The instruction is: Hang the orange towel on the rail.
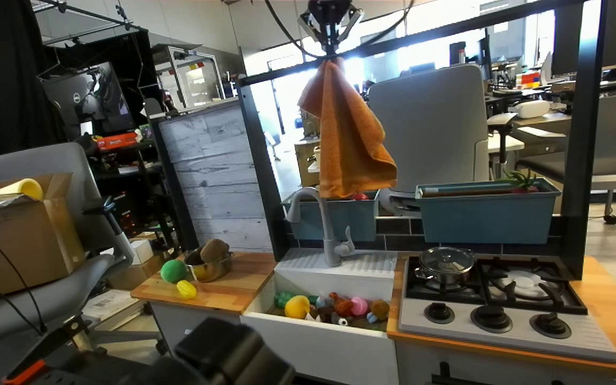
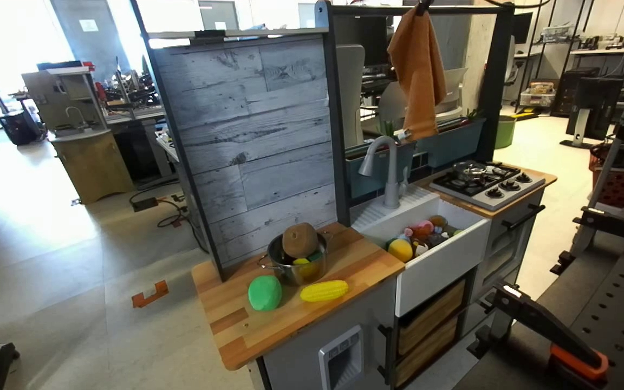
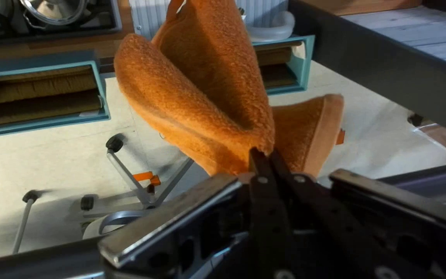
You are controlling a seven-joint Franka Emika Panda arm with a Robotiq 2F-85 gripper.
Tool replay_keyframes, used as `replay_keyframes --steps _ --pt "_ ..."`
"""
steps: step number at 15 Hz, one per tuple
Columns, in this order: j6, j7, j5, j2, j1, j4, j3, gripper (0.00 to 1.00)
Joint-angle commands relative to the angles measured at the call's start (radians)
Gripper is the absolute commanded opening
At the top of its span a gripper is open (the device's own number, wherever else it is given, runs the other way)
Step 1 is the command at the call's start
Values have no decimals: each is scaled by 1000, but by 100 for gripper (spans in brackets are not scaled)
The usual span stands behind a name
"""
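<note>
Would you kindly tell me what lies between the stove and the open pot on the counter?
The white sink, holding colourful toys, lies between the stove and the open pot in both exterior views.

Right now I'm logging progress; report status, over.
Black end effector shut on orange terry towel. Towel hanging, unreleased; drape over straight black rail unconfirmed. Thin black cable overlaps rail in an exterior view, contact unclear.

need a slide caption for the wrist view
Fingers pinching the orange towel, with a pot on the stove at upper left.
</note>
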Motion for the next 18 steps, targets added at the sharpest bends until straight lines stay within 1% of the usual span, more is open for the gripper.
replay_keyframes --steps 1,3,4,5,7,10,17,18 --pt "-142 121 -33 -113 87 -19 -28 1" --pt "-174 186 -30 -165 131 -5 -25 1" --pt "-116 258 11 -182 136 5 -2 1" --pt "-97 325 37 -204 143 9 8 1" --pt "-76 435 54 -231 153 17 7 1" --pt "-17 579 62 -236 146 10 -8 1" --pt "110 900 65 -206 113 -47 -44 1" --pt "106 949 65 -174 110 -1 -48 1"
